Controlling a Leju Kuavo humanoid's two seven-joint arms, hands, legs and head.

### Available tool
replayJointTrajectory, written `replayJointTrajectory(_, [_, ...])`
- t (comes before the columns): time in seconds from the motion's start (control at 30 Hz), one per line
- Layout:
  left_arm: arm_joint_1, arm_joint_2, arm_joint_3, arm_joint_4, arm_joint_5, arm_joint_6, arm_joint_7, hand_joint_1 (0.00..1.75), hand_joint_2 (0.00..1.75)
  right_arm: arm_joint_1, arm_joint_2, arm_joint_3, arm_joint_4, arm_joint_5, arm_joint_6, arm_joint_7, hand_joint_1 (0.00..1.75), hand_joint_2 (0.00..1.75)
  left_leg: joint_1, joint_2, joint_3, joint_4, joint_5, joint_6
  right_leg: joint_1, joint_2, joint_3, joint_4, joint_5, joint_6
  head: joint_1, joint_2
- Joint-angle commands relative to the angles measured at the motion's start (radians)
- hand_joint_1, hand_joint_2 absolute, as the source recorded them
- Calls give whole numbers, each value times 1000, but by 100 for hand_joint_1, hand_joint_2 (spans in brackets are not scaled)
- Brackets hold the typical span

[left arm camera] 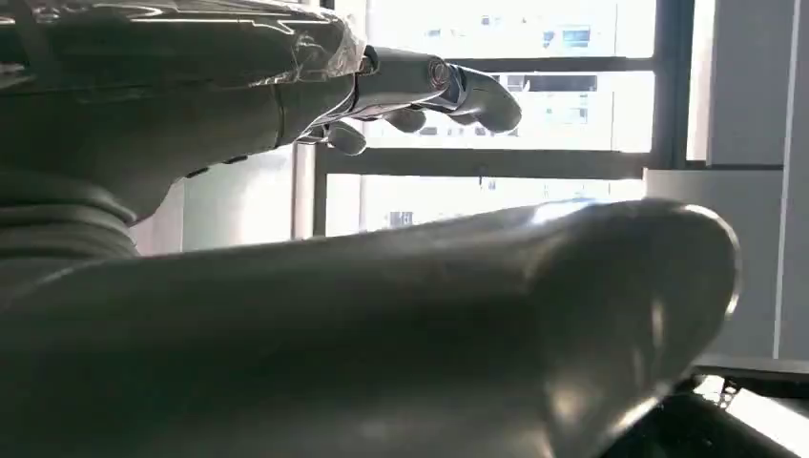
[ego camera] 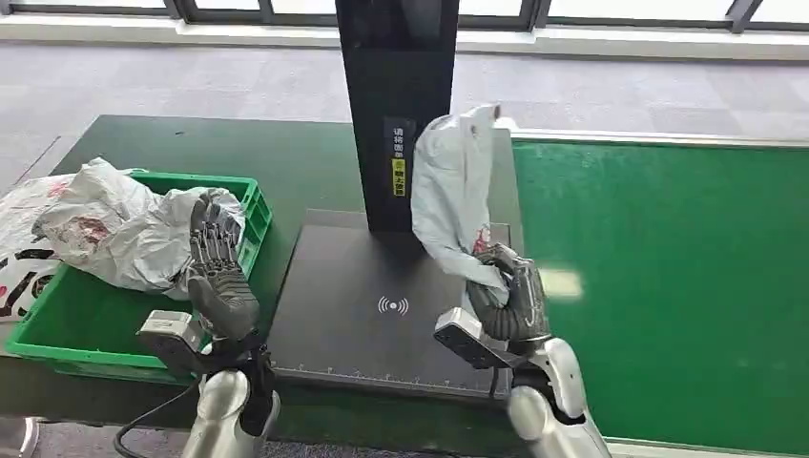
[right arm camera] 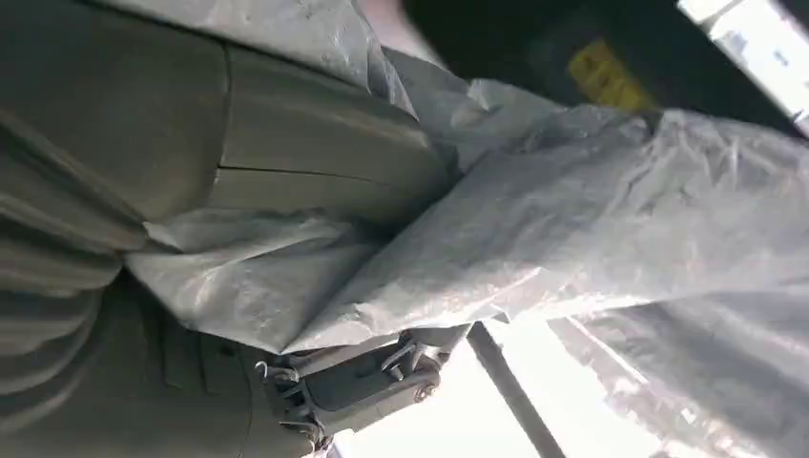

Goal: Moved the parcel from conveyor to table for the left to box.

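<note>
Right hand point(ego camera: 504, 298) clamped around the lower end of a grey plastic parcel point(ego camera: 456, 196), fingers curled tight into the crumpled film; parcel held up in the air, standing tall and slightly tilted, its top level with the black upright post point(ego camera: 396, 105) and its bottom hanging just above the right edge of the dark scanner plate point(ego camera: 363, 305). Seen from the right wrist, the same grey film point(right arm camera: 591, 239) bunched and pinched between the thick thumb point(right arm camera: 315, 153) and the darker fingers, folds spilling out past the palm. Green conveyor belt point(ego camera: 668, 286) off to the right of the plate, the parcel lifted clear of it. Left hand point(ego camera: 217, 267) raised at the left of the plate, fingers straight and apart, holding nothing, palm of the hand toward the camera, in front of the near right corner of the green crate point(ego camera: 67, 324). From the left wrist, fingers point(left arm camera: 458, 91) stretched out against bright windows, thumb lying long and free beneath them. Inside the crate, several crumpled grey-white bags point(ego camera: 124, 229) with red marks, heaped against its far side and over its left rim. Crate and plate both on a dark green table point(ego camera: 286, 162), grey floor beyond.
</note>
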Motion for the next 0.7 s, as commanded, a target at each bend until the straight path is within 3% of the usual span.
replayJointTrajectory(0.03, [-50, 17, -48, 96, 15, 14, 3, 0, 0, -186, 106, 125, 446, -117, 74, -53, 175, 175, 1, 2, 2, -3, 1, 0, 1, 1, 1, -2, 1, -2, 0, 0])
replayJointTrajectory(0.7, [-50, 16, -50, 101, 14, 8, 3, 0, 0, -206, 119, 117, 490, -139, 87, -60, 175, 175, 0, -1, -2, -1, 1, 0, 1, -2, -1, 0, 1, -1, 0, 0])
